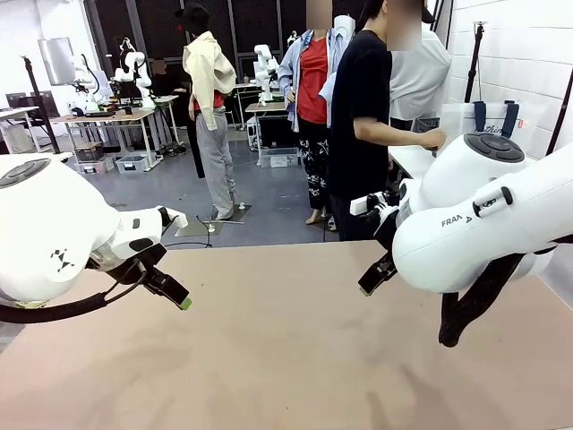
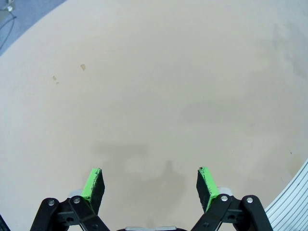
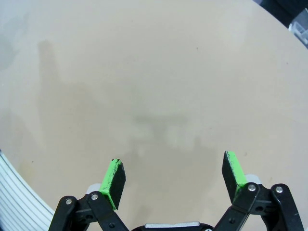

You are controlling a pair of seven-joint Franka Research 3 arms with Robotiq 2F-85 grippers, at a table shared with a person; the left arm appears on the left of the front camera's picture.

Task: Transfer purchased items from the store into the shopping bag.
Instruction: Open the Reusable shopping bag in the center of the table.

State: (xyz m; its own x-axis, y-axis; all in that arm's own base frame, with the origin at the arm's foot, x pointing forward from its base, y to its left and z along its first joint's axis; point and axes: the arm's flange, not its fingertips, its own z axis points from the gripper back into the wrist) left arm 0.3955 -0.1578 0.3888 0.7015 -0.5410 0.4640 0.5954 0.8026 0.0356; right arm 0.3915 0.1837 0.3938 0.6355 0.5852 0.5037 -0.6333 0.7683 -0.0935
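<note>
We see the left gripper point(image 2: 149, 171), black linkage with green rubbery pads, over the table's left part, jaws wide apart and empty. The beige matte table point(image 1: 286, 358) is smooth, flat and faintly stained. The right gripper point(image 3: 173, 159) hangs over the table's right part, jaws equally wide and empty. Past the table's far right edge sits the translucent white plastic shopping bag point(image 1: 494, 118) with navy strap handles, and a person's hand point(image 1: 433, 139) is just beside it. We judge transfer hasn't started. Thin plastic probably sags, so we'd enter its mouth from above.

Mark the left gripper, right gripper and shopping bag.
left gripper point(image 2: 149, 179): left wrist view, midway between its open jaws.
right gripper point(image 3: 173, 168): right wrist view, midway between its open jaws.
shopping bag point(image 1: 458, 124): front view, white front beside the navy handles.
</note>
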